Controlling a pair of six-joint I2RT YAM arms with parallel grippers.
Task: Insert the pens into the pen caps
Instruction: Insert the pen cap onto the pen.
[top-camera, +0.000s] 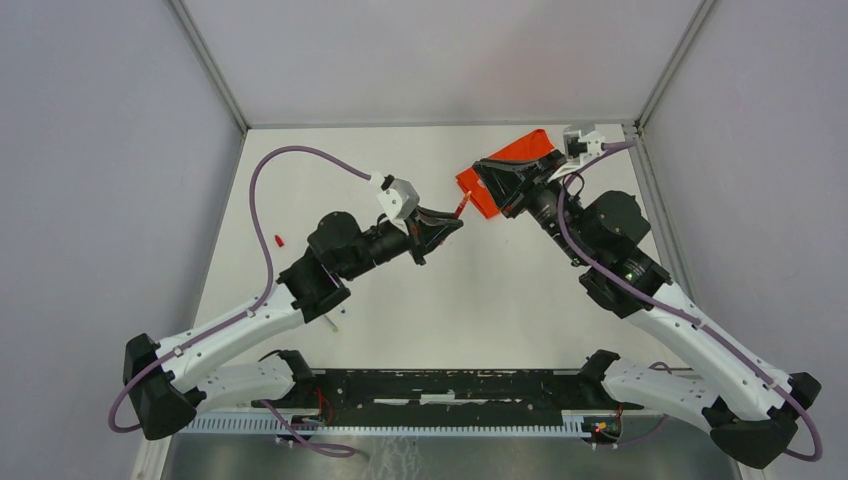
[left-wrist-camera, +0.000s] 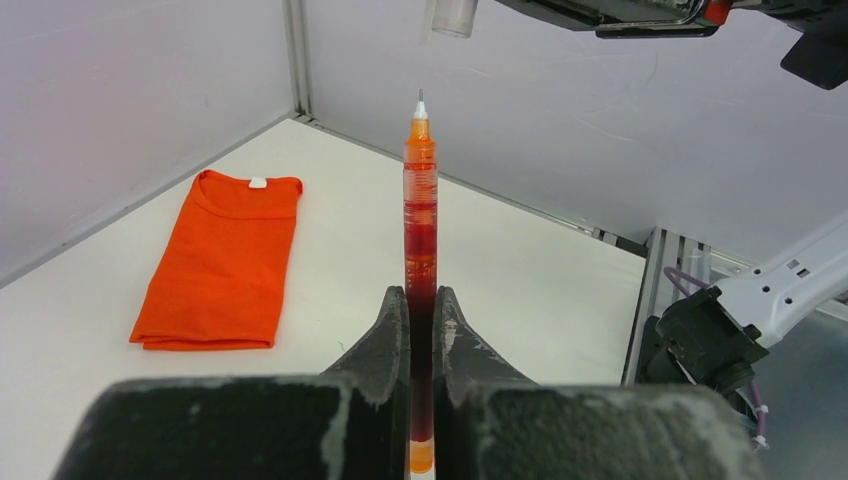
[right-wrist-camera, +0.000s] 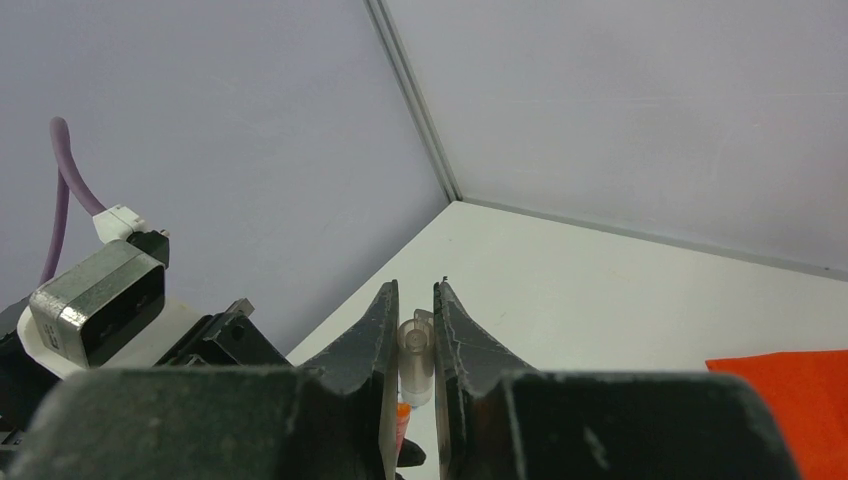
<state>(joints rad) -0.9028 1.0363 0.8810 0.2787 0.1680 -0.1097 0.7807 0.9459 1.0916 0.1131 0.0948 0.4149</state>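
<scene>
The white table is bearing both arms, which are reaching toward each other above its far half. The folded orange shirt is lying flat near the far right corner, and the right arm's wrist is overlapping it in the top view. The left gripper is clamping an orange pen by its lower barrel; the pen is sticking straight out beyond the fingers, fine tip leading, lifted off the table. The right gripper is pinching a clear cap between its fingers, also in the air. In the left wrist view the pen's tip is pointing up toward the cap, near it but apart and slightly to one side, so the pen is not yet sitting in the cap. A small red cap is lying alone on the table, left of the left arm and well apart from both grippers.
</scene>
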